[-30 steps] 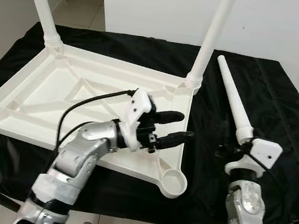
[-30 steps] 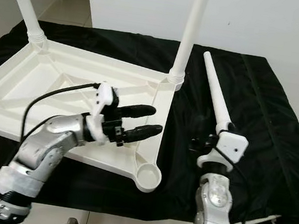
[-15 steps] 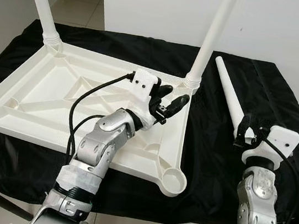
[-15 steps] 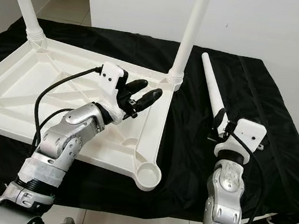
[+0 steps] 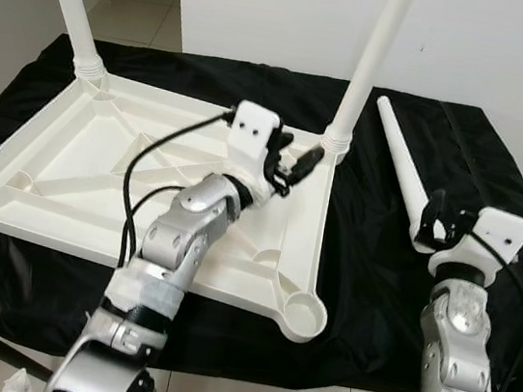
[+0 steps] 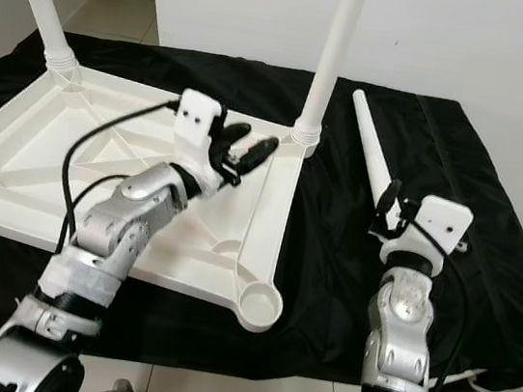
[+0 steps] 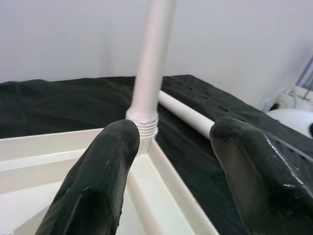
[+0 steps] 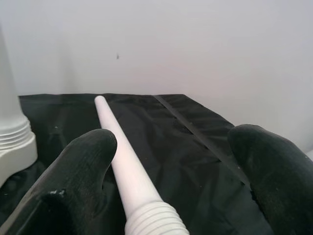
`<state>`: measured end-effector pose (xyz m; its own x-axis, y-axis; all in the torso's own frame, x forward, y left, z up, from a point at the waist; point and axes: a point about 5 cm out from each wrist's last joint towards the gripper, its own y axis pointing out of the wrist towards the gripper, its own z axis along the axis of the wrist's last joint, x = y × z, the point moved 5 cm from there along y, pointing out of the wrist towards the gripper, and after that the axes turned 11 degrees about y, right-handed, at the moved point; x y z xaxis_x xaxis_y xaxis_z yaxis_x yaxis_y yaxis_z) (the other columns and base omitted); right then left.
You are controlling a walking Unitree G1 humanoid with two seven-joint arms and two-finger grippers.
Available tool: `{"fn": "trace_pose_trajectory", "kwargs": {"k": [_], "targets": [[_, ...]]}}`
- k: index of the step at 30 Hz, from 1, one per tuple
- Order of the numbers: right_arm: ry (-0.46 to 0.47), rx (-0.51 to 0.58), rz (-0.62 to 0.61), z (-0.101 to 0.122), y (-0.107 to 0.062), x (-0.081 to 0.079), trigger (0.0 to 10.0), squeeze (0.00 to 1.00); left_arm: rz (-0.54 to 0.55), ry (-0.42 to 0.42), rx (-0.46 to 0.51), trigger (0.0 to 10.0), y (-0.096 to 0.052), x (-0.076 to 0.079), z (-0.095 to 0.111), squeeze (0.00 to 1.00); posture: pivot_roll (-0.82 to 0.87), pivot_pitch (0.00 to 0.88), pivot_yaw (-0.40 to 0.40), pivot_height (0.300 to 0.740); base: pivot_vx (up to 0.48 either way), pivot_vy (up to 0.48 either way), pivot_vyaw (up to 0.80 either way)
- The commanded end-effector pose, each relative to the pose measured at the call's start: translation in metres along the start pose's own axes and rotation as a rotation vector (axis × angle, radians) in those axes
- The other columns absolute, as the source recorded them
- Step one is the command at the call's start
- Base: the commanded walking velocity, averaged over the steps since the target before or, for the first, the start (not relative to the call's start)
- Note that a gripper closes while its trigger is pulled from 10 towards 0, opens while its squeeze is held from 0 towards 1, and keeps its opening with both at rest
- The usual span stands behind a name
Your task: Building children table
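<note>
The left gripper (image 5: 297,165) hangs with fingers apart over the upturned white tabletop (image 5: 61,168), pointing at the mounted leg (image 5: 365,66) just ahead. The right gripper (image 8: 166,186), fingers spread, is held above the loose leg (image 6: 369,167) on the black cloth (image 5: 497,180).

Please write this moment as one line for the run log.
left pincer: open, over tabletop near screwed-in leg | right pincer: open, above threaded end of loose leg on black cloth | near corner socket: empty
</note>
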<state>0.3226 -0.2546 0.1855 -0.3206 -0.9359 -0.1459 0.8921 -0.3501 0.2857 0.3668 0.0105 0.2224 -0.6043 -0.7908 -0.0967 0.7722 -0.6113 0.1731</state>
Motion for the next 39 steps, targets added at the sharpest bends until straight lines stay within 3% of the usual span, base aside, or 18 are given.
{"fn": "trace_pose_trajectory", "kwargs": {"k": [1, 2, 3, 12, 13, 21, 29, 38, 39], "targets": [[0.007, -0.024, -0.01, -0.004, 0.004, 0.006, 10.0, 0.0, 0.052, 0.045, -0.009, 10.0, 0.001, -0.006, 0.0, 0.0, -0.02, 0.108, -0.004, 0.74, 0.0, 0.0, 0.0], [0.016, -0.029, -0.007, -0.004, 0.007, 0.009, 10.0, 0.05, 0.084, 0.098, -0.006, 10.0, -0.001, -0.009, 0.003, 0.0, -0.01, 0.128, -0.002, 0.74, 0.0, 0.0, 0.0], [0.022, -0.031, -0.008, -0.004, 0.009, 0.012, 10.0, 1.0, 0.101, 0.135, -0.009, 10.0, -0.002, -0.01, 0.004, 0.0, 0.01, 0.144, -0.003, 0.74, 0.0, 0.0, 0.0], [0.053, -0.054, 0.03, -0.006, 0.017, 0.01, 10.0, 1.0, 0.098, 0.197, 0.006, 10.0, -0.008, -0.008, 0.014, 0.0, 0.04, 0.196, 0.006, 0.74, 0.0, 0.0, 0.0], [0.043, -0.066, 0.057, -0.008, 0.02, 0.007, 10.0, 0.02, 0.086, 0.214, -0.001, 10.0, -0.012, -0.005, 0.013, 0.0, 0.07, 0.234, 0.018, 0.74, 0.0, 0.0, 0.0], [0.093, -0.126, 0.169, -0.017, 0.032, -0.006, 10.0, 0.0, 0.069, 0.244, -0.037, 10.0, -0.026, 0.006, 0.011, 0.0, 0.14, 0.291, 0.024, 0.74, 0.0, 0.0, 0.0], [0.112, -0.194, 0.217, -0.031, 0.045, -0.01, 10.0, 0.0, 0.08, 0.268, -0.071, 10.0, -0.037, 0.005, 0.011, 0.0, 0.18, 0.316, 0.027, 0.74, 0.0, 0.0, 0.0], [0.102, -0.188, 0.244, -0.031, 0.048, -0.011, 9.8, 0.0, 0.087, 0.268, -0.086, 10.0, -0.041, 0.004, 0.011, 0.0, 0.19, 0.317, 0.029, 0.74, 0.0, 0.0, 0.0], [0.106, -0.183, 0.248, -0.031, 0.049, -0.011, 4.5, 0.0, 0.088, 0.268, -0.089, 10.0, -0.042, 0.004, 0.012, 0.0, 0.19, 0.316, 0.029, 0.74, 0.0, 0.0, 0.0]]}}
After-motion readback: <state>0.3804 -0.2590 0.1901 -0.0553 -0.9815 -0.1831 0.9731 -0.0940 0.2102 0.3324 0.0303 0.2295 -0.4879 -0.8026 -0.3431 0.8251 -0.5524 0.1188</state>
